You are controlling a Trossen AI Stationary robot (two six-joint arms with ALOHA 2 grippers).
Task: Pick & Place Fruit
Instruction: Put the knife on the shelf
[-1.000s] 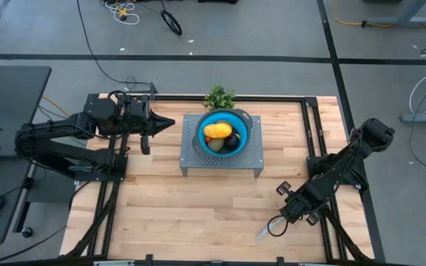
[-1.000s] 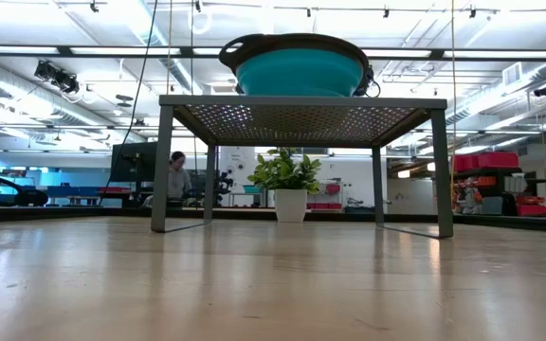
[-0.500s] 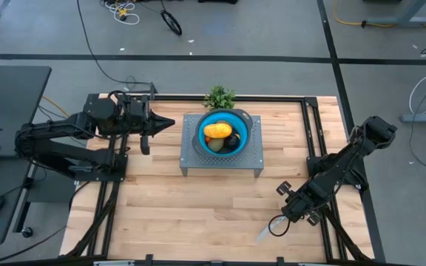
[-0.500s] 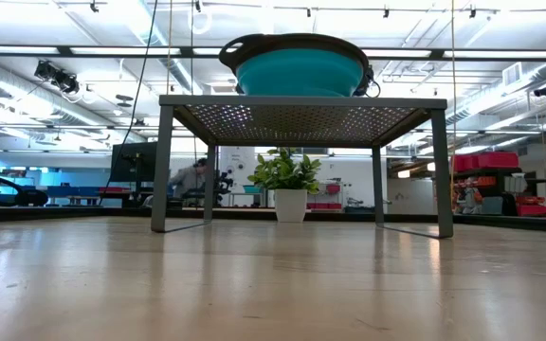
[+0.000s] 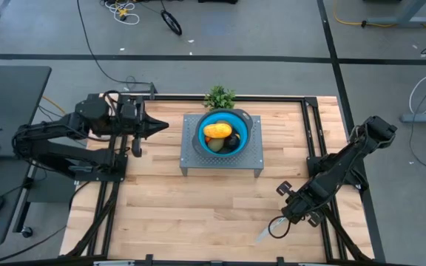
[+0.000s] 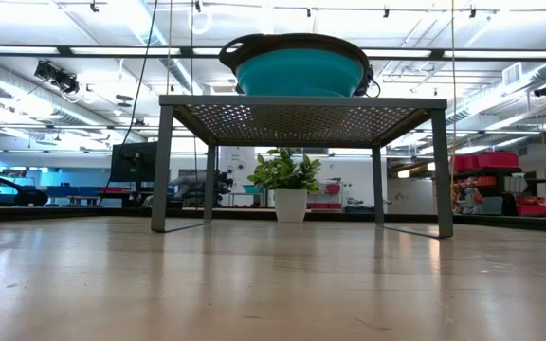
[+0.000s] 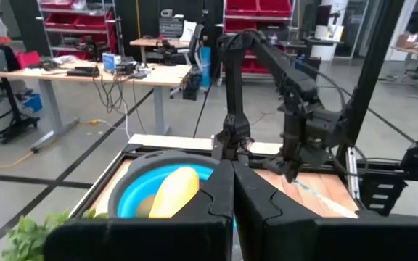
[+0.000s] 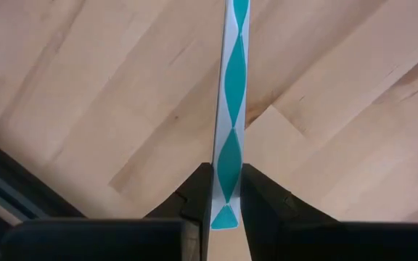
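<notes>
Pinching a knife [image 8: 227,109] edge-on between narrow jaws, right gripper [image 5: 278,223] low over the table [image 5: 198,214]. Pressed fully together and empty, left gripper [image 5: 161,125], pointing at the blue bowl [image 5: 207,123]. Fruit [image 5: 218,131] heaped inside that bowl atop the metal stand [image 5: 254,159], well apart from both.

A blue bowl [image 5: 240,123] sat on a grey perforated stand [image 5: 250,157] toward the table's [image 5: 183,207] far edge. A leafy potted plant stood just behind the stand. A knife [image 8: 230,109] with a teal-patterned handle hung above the wood near the front right.
</notes>
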